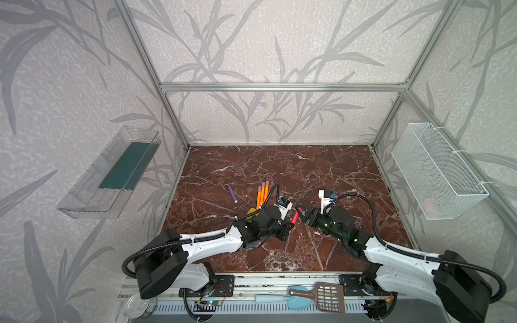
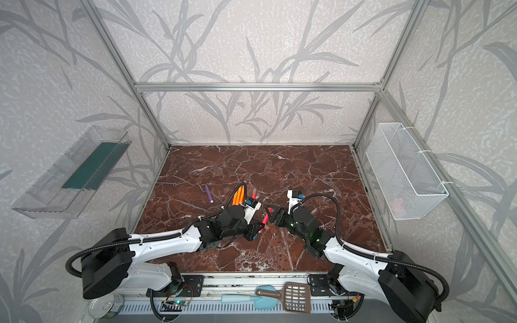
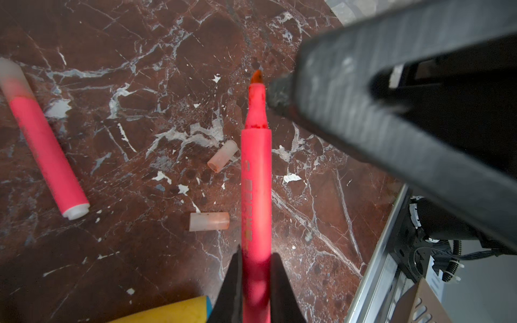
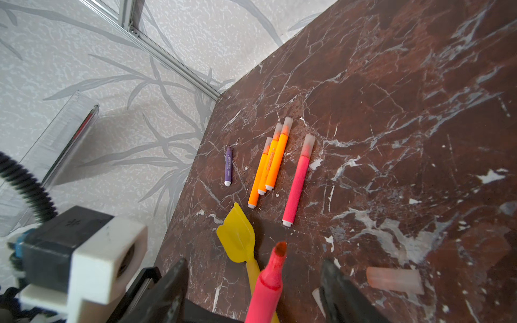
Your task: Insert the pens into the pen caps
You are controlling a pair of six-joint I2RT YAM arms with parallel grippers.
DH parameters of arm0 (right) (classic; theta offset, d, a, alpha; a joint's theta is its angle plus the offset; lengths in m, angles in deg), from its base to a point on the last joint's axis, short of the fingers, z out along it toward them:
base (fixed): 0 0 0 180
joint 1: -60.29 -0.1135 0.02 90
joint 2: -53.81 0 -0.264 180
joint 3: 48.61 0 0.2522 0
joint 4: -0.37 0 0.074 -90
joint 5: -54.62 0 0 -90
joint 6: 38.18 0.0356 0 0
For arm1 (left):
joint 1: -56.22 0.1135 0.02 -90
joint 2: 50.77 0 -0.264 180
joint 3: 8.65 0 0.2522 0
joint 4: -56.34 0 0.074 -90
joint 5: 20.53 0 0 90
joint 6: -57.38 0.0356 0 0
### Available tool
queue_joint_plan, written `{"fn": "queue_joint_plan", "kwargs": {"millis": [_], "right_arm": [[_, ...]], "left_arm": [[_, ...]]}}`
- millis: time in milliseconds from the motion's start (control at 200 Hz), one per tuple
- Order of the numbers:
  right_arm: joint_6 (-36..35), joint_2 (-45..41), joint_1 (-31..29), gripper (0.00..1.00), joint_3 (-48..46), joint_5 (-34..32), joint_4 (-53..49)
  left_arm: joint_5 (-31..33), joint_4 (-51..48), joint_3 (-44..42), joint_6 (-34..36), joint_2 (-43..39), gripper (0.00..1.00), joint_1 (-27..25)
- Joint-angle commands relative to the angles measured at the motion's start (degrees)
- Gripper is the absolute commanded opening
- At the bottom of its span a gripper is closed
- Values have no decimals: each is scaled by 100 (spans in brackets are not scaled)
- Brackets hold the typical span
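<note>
Near the middle of the brown-red marble table (image 1: 279,167), in both top views, two robot arms meet nose to nose. Clock directions here are read in a top view, with 12 o'clock toward the far wall.

The left arm reaches in from about 8 o'clock. The left gripper (image 3: 256,251) is clamped tight on the barrel of a pinkish-red pen, the held pen (image 3: 256,181). Its cap is off, its dark orange-red tip is bare, and it points to roughly 1 o'clock.

The right arm reaches in from about 4 o'clock. The right gripper (image 4: 254,262) has its jaws standing apart, with the bare pen tip between them. In the left wrist view one of its fingers (image 3: 349,112) sits just beside the tip. Whether it touches the tip cannot be told, and no cap shows in its grasp.

Two loose caps, short and pale pink, lie on the marble beneath the held pen (image 3: 223,156) (image 3: 209,221), apart from each other.

At about 10 o'clock from the grippers lie three orange pens (image 4: 268,165), side by side and touching. Each has a cloudy cap on its far end. A capped pinkish-red pen (image 4: 298,181) lies just beside them at 3 o'clock. A shorter purple pen (image 1: 232,193) lies alone at their 9 o'clock, white butt toward the robot. A yellow toy shovel (image 4: 237,237) lies at about 7 o'clock of the orange pens, partly under the left arm.
</note>
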Motion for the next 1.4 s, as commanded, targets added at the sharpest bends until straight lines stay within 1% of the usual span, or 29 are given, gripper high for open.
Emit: {"fn": "queue_joint_plan", "kwargs": {"millis": [0,95,155,175,195,245,320,385,450,485,525,590,650,720,860,1025,1065,1175,1195,1274,1334,1394], "right_arm": [[137,153,-155,69,54,22,383],[133,253,-332,66,116,-59,391],[147,299,-397,63,121,-122,432],[154,315,-404,60,114,-140,450],[150,325,-411,55,112,-150,460],[157,352,-410,38,116,-169,458],[181,374,-416,23,112,-216,447],[193,404,-420,13,112,-239,447],[202,421,-420,6,112,-231,455],[216,423,-420,3,112,-222,463],[241,432,-422,0,112,-208,480],[285,445,-444,0,104,-184,557],[309,457,-504,0,87,-185,666],[329,480,-597,0,99,-219,748],[330,533,-764,0,127,-298,868],[351,597,-855,0,143,-386,935],[360,607,-857,0,138,-388,955],[361,599,-868,0,155,-421,893],[359,594,-867,0,154,-443,862],[352,551,-865,10,143,-539,747],[311,484,-868,24,138,-570,679],[237,364,-868,35,155,-605,493]], "left_arm": [[184,132,219,92,60,0,-46],[187,133,235,100,64,0,-62],[188,133,247,95,55,0,-71],[186,135,247,99,55,0,-72],[186,136,247,99,55,0,-79],[180,136,245,106,46,0,-81],[177,128,247,106,29,0,-94],[177,91,255,111,37,0,-99],[230,29,258,106,31,0,-101],[262,18,243,104,22,5,-102],[297,32,217,102,18,14,-105],[349,127,153,94,-11,27,-106],[361,254,92,100,-24,34,-100],[424,406,54,107,-20,38,-107],[476,658,1,126,25,38,-103],[494,696,27,154,72,26,-102],[496,700,27,154,90,21,-101],[579,651,3,121,92,1,-98],[595,642,-4,111,86,0,-97],[726,569,-30,76,41,0,-99],[836,475,-42,44,3,0,-86],[971,378,-65,-21,-32,0,-57]]}}
